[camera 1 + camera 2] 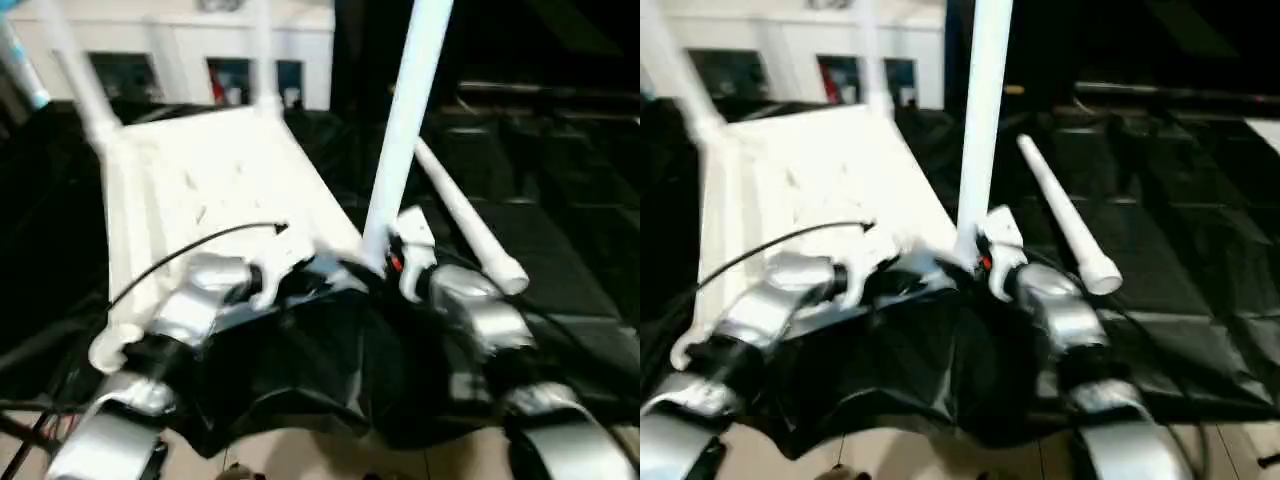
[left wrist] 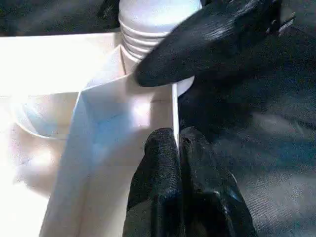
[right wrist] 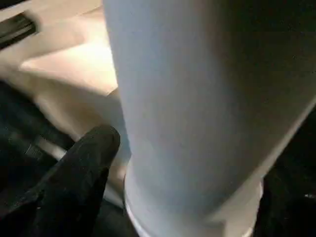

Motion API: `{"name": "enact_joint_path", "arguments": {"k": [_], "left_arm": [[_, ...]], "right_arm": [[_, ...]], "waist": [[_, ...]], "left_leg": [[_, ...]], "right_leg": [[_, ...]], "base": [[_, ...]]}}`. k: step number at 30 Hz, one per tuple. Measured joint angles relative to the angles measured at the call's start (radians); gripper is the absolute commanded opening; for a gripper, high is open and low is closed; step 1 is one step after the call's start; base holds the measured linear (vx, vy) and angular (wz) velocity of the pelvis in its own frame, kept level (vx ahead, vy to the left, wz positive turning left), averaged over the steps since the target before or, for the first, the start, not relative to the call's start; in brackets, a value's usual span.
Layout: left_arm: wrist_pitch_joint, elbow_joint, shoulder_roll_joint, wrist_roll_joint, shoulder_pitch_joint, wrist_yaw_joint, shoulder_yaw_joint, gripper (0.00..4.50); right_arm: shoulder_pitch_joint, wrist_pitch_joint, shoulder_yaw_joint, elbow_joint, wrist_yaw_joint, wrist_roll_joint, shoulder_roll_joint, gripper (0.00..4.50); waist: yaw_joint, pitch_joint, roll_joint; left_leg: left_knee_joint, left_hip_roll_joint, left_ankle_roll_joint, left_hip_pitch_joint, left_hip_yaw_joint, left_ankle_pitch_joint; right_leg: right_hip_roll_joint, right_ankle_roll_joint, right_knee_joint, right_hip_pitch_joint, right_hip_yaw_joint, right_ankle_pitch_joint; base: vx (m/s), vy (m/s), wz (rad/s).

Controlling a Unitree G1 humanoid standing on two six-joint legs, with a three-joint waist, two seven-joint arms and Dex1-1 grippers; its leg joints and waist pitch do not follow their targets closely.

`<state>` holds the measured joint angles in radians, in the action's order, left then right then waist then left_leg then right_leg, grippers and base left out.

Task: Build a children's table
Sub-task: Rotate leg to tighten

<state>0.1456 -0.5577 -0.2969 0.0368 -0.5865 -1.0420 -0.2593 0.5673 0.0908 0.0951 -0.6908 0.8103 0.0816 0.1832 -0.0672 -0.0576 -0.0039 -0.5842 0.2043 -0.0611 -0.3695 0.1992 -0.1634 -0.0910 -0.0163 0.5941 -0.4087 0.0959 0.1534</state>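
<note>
Tabletop [image 1: 215,175]: white, upside down on black sheeting [image 1: 560,270], ribbed underside up; presumably so the leg sockets face upward.
Far legs [image 1: 262,55]: two already upright at the tabletop's far corners.
Near leg [image 1: 405,120]: upright at the tabletop's near right corner, threaded base at the corner socket; judged partly screwed in, seating not confirmed.
Loose leg [image 1: 465,220]: lying on the sheeting just right of the tabletop, flared end toward the robot; likely parked for the last corner.
Left gripper [image 2: 177,148]: jaws pressed together on the thin rim wall near that corner, pinching it; probably bracing the tabletop against twisting.
Right gripper [image 1: 405,262]: at the base of the near leg, fingers [image 3: 89,153] spread beside the tube, one resting close against it; grip not evident.
Writing: none legible anywhere.
</note>
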Motion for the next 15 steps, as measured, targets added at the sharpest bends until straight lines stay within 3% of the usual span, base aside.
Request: {"name": "enact_joint_path", "arguments": {"k": [7, 15], "left_arm": [[-0.005, 0.055, -0.046, -0.029, 0.035, -0.119, -0.016, 0.00], [0.029, 0.106, -0.084, -0.062, 0.064, -0.216, -0.024, 0.00]], "right_arm": [[-0.054, 0.039, 0.061, 0.120, 0.234, 0.024, 0.113, 3.87], [-0.089, 0.080, 0.089, 0.200, 0.367, 0.047, 0.164, 3.70]], "waist": [[-0.026, -0.001, -0.001], [-0.030, -0.001, -0.001]], "left_leg": [[0.000, 0.000, 0.000, 0.000, 0.000, 0.000], [-0.001, 0.000, 0.000, 0.000, 0.000, 0.000]], "right_leg": [[0.000, 0.000, 0.000, 0.000, 0.000, 0.000], [0.000, 0.002, 0.001, 0.000, 0.000, 0.002]], "base": [[0.000, 0.000, 0.00], [0.000, 0.000, 0.00]]}}
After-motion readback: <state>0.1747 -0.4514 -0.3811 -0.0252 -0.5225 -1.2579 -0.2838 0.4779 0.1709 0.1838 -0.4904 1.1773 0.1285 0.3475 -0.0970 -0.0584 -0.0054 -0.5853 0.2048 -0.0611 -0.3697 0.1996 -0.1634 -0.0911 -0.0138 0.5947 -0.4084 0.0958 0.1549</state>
